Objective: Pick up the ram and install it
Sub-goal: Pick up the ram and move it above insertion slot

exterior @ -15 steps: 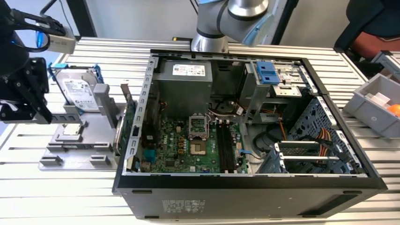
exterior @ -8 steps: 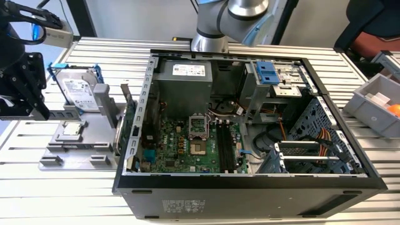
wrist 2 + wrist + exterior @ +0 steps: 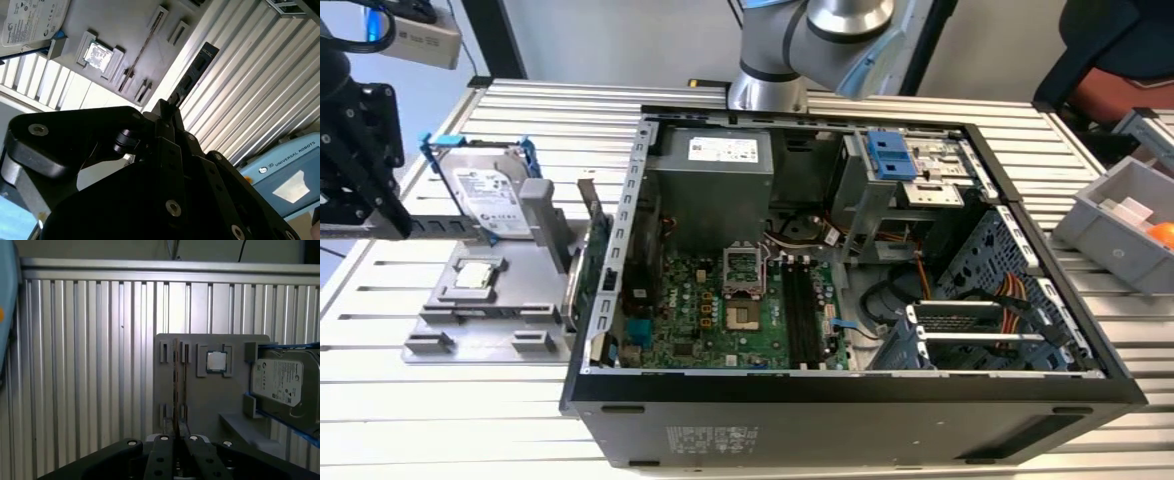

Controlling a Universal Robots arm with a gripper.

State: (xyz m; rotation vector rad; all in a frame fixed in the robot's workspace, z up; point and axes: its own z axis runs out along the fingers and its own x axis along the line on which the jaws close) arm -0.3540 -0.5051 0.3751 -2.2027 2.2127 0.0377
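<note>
In the second wrist view my gripper (image 3: 167,107) is shut on the ram (image 3: 196,69), a thin dark stick with small chips that juts out past the black fingers over the ribbed table. In the first wrist view the ram (image 3: 176,385) shows edge-on between the fingertips, above the grey fixture plate (image 3: 210,405). In the exterior view the gripper (image 3: 367,200) hangs at the far left, left of the fixture plate (image 3: 494,320) and well away from the open computer case (image 3: 854,390). The black motherboard slots (image 3: 803,310) lie inside the case.
On the fixture stand a silver hard drive (image 3: 491,195) with blue clips, a processor chip (image 3: 478,275) and a green card (image 3: 594,265) against the case wall. The arm's base (image 3: 787,50) stands behind the case. A grey bin (image 3: 1121,215) sits at the exterior view's right.
</note>
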